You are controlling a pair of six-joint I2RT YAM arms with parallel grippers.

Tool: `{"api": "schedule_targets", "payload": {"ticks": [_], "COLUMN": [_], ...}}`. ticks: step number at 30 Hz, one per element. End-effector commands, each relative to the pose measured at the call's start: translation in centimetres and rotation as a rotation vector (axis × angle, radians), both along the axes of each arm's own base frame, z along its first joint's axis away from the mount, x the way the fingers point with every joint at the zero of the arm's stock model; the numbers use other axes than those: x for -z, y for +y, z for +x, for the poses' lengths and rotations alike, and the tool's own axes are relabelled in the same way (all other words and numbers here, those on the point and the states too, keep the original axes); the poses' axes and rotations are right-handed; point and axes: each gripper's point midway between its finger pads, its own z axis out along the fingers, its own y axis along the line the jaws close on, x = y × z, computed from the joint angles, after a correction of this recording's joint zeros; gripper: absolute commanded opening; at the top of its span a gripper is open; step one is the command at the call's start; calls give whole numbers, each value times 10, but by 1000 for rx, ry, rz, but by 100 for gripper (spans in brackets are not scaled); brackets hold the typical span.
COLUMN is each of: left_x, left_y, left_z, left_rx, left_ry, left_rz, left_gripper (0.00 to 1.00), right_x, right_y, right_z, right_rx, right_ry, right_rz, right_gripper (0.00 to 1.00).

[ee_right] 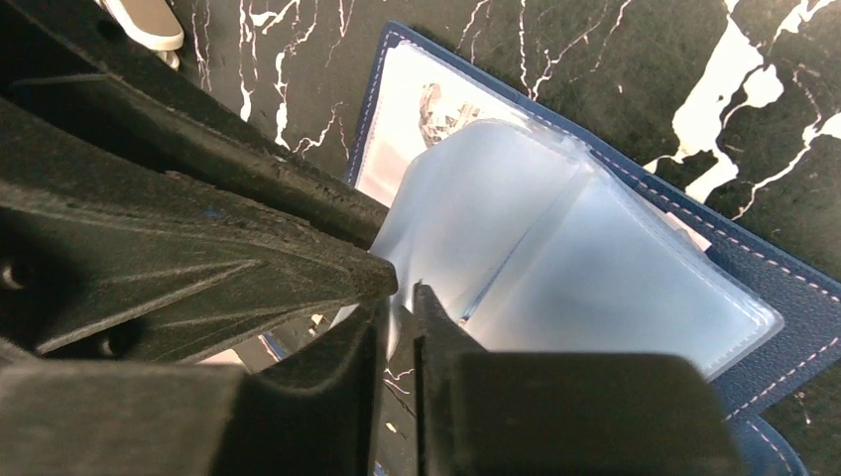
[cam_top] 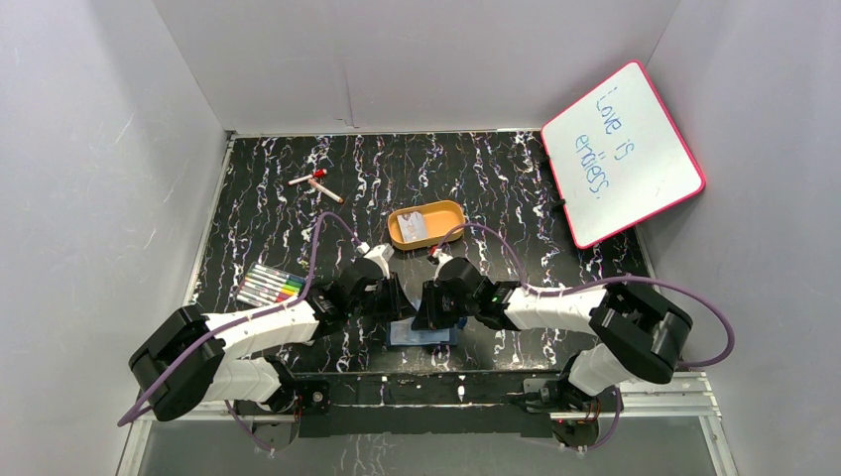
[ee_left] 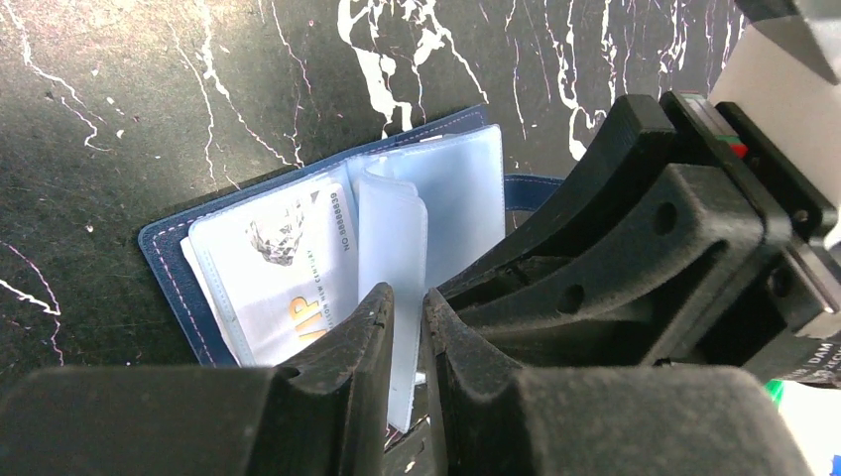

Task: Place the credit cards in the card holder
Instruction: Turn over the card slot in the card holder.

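Above: left gripper [cam_top: 395, 297] and right gripper [cam_top: 428, 302] meet over the open holder [cam_top: 421, 335] at the near edge; a card [cam_top: 415, 228] waits in the tray [cam_top: 452, 207]. Left wrist: clamped on a sleeve [ee_left: 392, 248], probably spreading pockets. Right wrist: likewise clamped.

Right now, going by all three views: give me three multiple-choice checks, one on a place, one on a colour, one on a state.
1. Where does the card holder lie?
A. far left corner
B. near edge, between the left gripper and the right gripper
C. far right corner

2. What colour is the oval tray?
A. green
B. orange
C. white

3. The card holder is:
A. snapped shut
B. folded and standing upright
C. open, clear sleeves showing

Answers:
1 B: the top view shows it between both arms' tips, close to their bases.
2 B: it is plainly orange in the top view.
3 C: both wrist views show the cover spread and the sleeves exposed.
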Motion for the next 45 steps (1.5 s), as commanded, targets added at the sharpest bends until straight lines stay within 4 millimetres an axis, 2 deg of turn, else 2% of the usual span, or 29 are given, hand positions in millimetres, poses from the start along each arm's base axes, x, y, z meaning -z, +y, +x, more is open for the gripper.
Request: {"api": "schedule_targets", "payload": {"ticks": [1, 3, 4, 9, 13, 29, 32, 38, 39, 43, 45], "left_x": [-17, -17, -17, -20, -20, -4, -3, -4, -3, 0, 2], "left_y": [-8, -7, -6, 0, 0, 0, 0, 2, 3, 10, 14], "left_z": [6, 7, 7, 8, 7, 8, 7, 8, 9, 11, 11], "left_rx": [9, 6, 3, -11, -9, -11, -8, -19, -26, -67, -91], "left_ry": [-35, -38, -40, -56, -55, -33, -33, -32, -30, -19, -8], "left_rz": [-37, -31, -29, -15, -17, 12, 11, 21, 24, 56, 69], "left_gripper": [15, 16, 18, 34, 37, 12, 2, 0, 0, 0, 0], "right_x": [-15, -17, -18, -18, -17, -12, -8, 8, 10, 5, -7], "right_y": [13, 11, 10, -4, -13, -48, -55, -81, -85, -97, -96], "right_z": [5, 6, 6, 5, 3, -6, -9, -14, -14, -13, -9], "right_rx": [-16, -9, -3, 28, 51, 113, 127, 206, 222, 251, 250], "right_ry": [-30, -35, -41, -54, -56, -56, -46, -5, 1, -5, -32], "right_rz": [43, 44, 46, 22, 14, -39, -52, -149, -165, -212, -207], "right_gripper": [14, 2, 0, 0, 0, 0, 0, 0, 2, 39, 47]}}
